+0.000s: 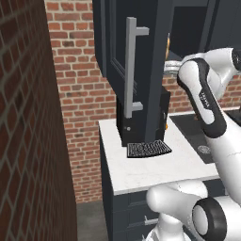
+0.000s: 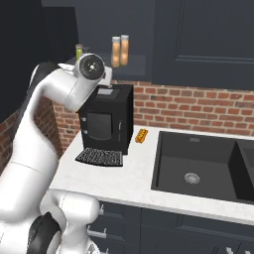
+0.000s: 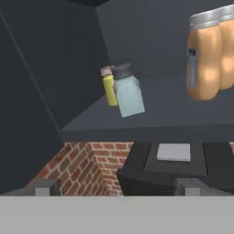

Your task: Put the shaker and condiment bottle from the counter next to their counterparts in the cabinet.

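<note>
**Shaker on the cabinet shelf, pincer withdrawn in front of it**

Hand view: the shaker (image 3: 128, 91), a pale grey-teal jar with a dark cap, stands slightly tilted on the dark shelf of the cabinet (image 3: 151, 121), touching or just in front of a small yellow jar (image 3: 109, 87). The gripper (image 3: 116, 186) shows its 2 finger tips spread wide at the bottom edge, holding nothing; the shaker lies ahead of and above them, clear of both tips. 2 tall orange jars (image 3: 210, 55) with grey caps stand further along the same shelf. Below the shelf sit a black coffee machine (image 3: 178, 169) and a brick wall (image 3: 87, 169).

Right base view: a small orange-yellow food item lies on the counter (image 2: 119, 178), just beside the coffee machine and near the sink (image 2: 198, 163).
</note>
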You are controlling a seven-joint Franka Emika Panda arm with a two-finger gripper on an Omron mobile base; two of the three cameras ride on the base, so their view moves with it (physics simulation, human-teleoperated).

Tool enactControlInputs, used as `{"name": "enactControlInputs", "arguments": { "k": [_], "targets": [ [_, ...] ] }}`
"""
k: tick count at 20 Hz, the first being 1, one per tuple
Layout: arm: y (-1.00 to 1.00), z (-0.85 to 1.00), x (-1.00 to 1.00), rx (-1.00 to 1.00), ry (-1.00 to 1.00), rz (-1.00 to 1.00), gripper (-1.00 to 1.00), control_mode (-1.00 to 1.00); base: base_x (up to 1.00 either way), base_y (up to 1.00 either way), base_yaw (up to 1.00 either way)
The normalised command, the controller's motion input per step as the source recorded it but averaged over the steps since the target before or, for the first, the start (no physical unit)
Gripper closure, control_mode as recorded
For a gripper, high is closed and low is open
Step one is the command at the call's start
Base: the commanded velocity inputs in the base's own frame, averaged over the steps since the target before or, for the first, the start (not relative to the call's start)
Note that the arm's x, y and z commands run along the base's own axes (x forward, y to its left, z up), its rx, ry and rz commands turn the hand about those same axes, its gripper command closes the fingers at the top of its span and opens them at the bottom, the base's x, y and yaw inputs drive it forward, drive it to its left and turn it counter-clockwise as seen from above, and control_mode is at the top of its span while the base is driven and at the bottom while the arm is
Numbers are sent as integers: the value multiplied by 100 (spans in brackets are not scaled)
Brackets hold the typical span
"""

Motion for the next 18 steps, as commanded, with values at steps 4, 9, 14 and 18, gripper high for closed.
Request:
{"name": "enactControlInputs", "arguments": {
  "k": [4,9,14,18],
  "targets": [
    [-27,4,-100,7,-8,-12,-100,-100,0,0,0],
    [-12,-10,-100,4,-1,-7,-100,-100,0,0,0],
    [-13,-55,-100,3,0,-4,-100,-100,0,0,0],
    [-22,-57,-100,6,0,-4,-100,-100,0,0,0]
  ]
}}
